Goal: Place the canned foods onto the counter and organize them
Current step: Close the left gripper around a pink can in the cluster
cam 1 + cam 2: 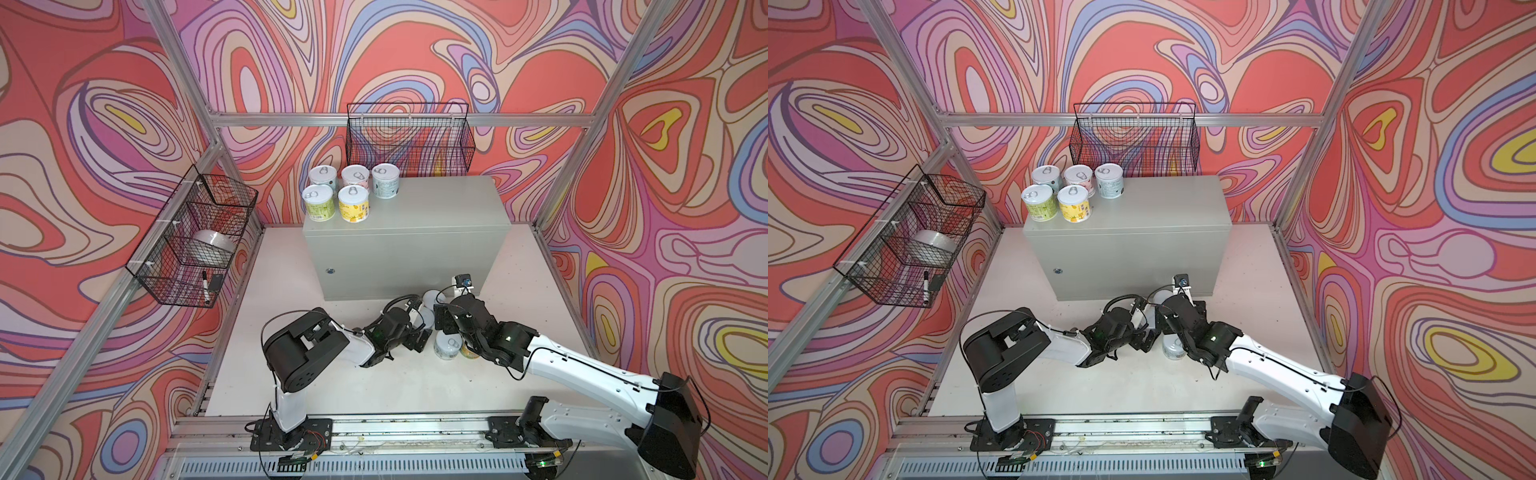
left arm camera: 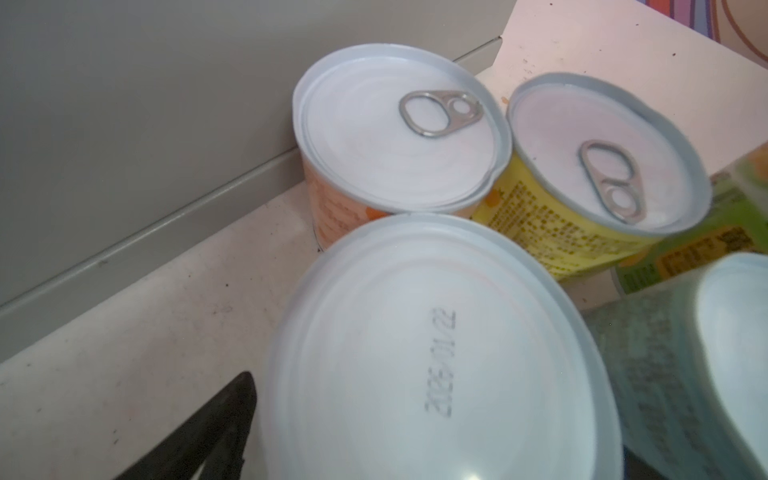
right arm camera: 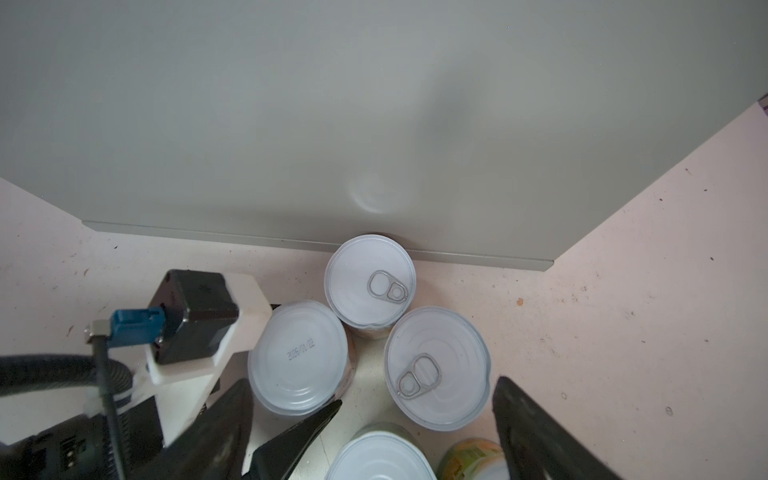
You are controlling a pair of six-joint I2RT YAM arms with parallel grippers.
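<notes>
Silver-lidded cans cluster beside the counter — left gripper and right gripper both spread open over them.

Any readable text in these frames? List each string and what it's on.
"2026/01/22", slightly blurred: stamped on the upturned base of the inverted can.
Yellow can: label print too blurred to read.
Green can: label print too blurred.
Five cans on the counter: labels too small.
</notes>
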